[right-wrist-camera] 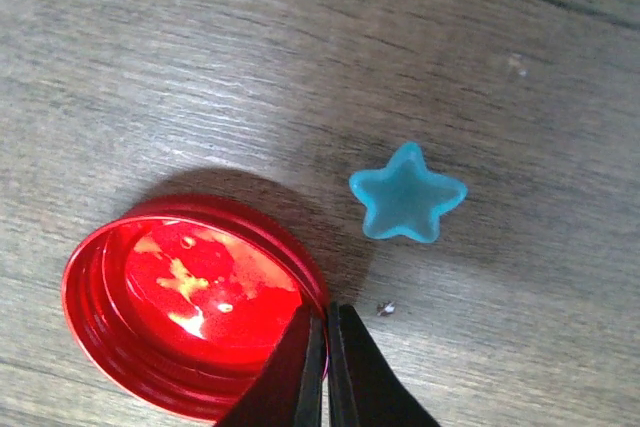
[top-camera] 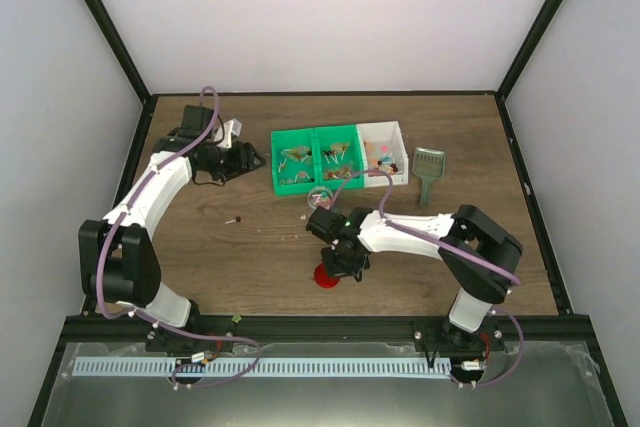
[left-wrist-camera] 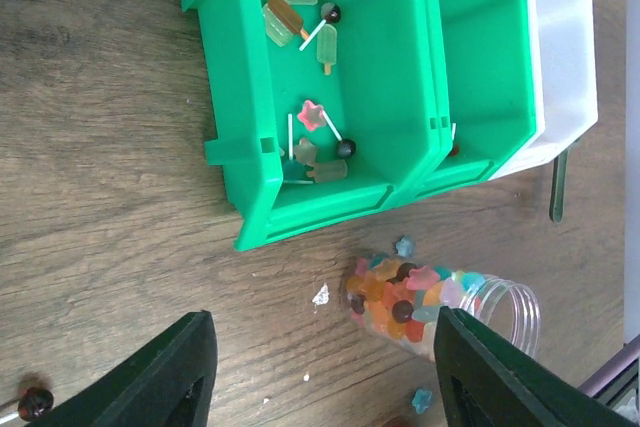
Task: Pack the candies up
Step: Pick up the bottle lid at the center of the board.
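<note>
Candies point(left-wrist-camera: 410, 297) in many colours fill a small clear jar point(left-wrist-camera: 500, 312) standing upright on the wooden table. More candies point(left-wrist-camera: 310, 27) and lollipops lie in the green bin point(left-wrist-camera: 225, 67). A blue star candy point(right-wrist-camera: 407, 194) lies loose beside the round red lid point(right-wrist-camera: 190, 297). My right gripper point(right-wrist-camera: 326, 322) is shut on the lid's rim, one finger inside and one outside. In the top view it point(top-camera: 335, 269) stands over the lid point(top-camera: 327, 277) in front of the jar point(top-camera: 320, 197). My left gripper point(left-wrist-camera: 322, 327) hangs open over bare wood, left of the bins point(top-camera: 250, 159).
A white bin point(top-camera: 385, 152) adjoins the green bins point(top-camera: 318, 157) on the right. A grey-green scoop point(top-camera: 430, 169) lies to their right. One lollipop point(top-camera: 237, 219) lies alone on the table to the left. Black frame rails border the table.
</note>
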Action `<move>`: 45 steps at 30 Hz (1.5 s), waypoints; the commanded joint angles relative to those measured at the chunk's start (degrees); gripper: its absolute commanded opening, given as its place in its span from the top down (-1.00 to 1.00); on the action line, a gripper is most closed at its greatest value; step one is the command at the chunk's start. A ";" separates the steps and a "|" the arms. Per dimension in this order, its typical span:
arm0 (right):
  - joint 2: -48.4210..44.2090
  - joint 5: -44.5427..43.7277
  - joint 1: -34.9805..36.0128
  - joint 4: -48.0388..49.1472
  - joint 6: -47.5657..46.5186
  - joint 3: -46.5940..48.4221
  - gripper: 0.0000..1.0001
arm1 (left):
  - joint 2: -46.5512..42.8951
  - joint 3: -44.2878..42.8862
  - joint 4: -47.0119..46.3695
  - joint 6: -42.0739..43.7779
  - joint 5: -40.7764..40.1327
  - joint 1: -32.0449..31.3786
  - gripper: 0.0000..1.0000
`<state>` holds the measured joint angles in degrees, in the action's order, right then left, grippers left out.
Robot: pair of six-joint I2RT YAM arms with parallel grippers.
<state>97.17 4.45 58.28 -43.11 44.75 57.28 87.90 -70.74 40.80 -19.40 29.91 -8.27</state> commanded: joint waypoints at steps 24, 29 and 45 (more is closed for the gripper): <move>-18.63 5.08 -15.76 0.83 -5.20 10.86 0.99 | -3.03 2.98 -3.38 -5.39 -4.63 -3.41 -0.30; -13.68 8.73 -18.74 5.91 -7.93 12.63 0.99 | -3.98 6.78 -4.89 -7.29 -4.53 -9.39 -0.02; -6.57 13.20 -18.80 10.72 -8.35 14.77 0.98 | 2.95 7.58 -6.85 -9.48 -3.11 -16.16 0.01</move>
<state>89.58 16.67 39.55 -33.74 37.52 69.43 87.85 -62.57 34.52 -28.67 25.36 -23.64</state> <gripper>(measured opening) 0.026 0.500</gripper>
